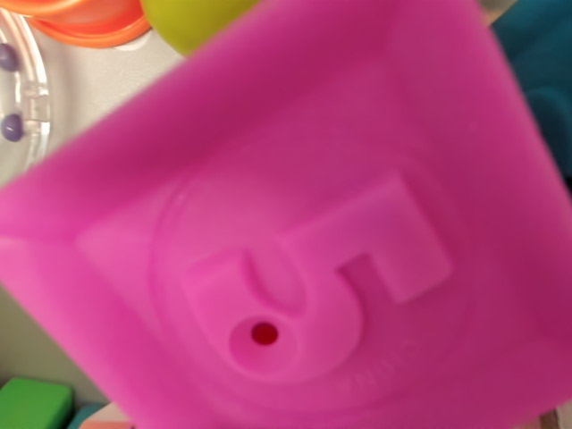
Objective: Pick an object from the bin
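A bright pink plastic cup (304, 223) fills nearly the whole wrist view, very close to the camera and blurred. Its square base faces me, with a raised numeral 5 and a small round hole (264, 334) in it. The base is tilted, one corner towards the top of the view. No gripper fingers show in this frame, so I cannot see whether anything holds the cup.
Around the pink cup's edges lie an orange ring (89, 22) and a yellow-green object (192, 22) at the top, a clear plastic piece with purple beads (22, 89) at the left, something teal (536, 63) at the right, and a green block (34, 407) at bottom left on a grey floor.
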